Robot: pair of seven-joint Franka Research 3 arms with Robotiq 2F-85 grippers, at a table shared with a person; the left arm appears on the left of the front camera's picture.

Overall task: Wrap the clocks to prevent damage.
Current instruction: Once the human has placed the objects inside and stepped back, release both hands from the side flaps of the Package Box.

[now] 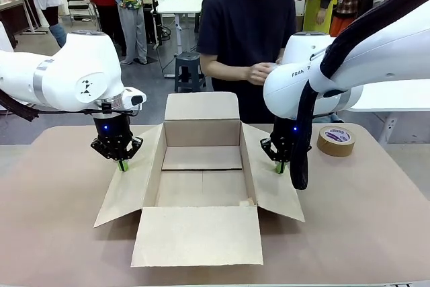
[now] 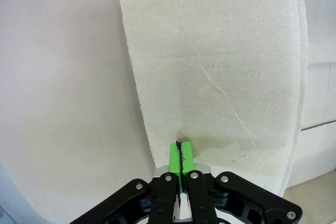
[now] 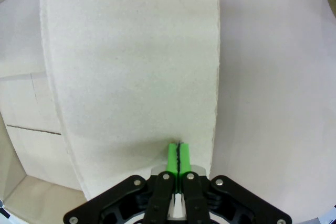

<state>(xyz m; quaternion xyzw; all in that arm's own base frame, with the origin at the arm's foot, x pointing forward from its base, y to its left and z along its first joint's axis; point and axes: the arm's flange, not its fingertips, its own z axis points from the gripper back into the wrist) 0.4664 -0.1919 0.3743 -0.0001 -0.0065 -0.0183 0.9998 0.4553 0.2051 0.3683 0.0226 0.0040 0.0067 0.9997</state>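
An open cardboard box [image 1: 201, 186] stands in the middle of the table with all its flaps spread outward and nothing inside. My left gripper [image 1: 123, 165] is shut, and its green tips rest on the box's left flap [image 1: 131, 183] near the outer edge. In the left wrist view the shut left gripper [image 2: 181, 148] points down at that flap [image 2: 220, 66]. My right gripper [image 1: 280, 167] is shut too, with its tips on the right flap [image 1: 269, 179]. The right wrist view has the right gripper [image 3: 178, 150] over that flap [image 3: 131, 66]. The clocks are out of view.
A brown tape roll [image 1: 336, 140] lies on the table to the right of the box. A person in a dark shirt [image 1: 245, 25] stands at the far side with both hands together at waist height. The front flap [image 1: 198, 235] lies flat towards me.
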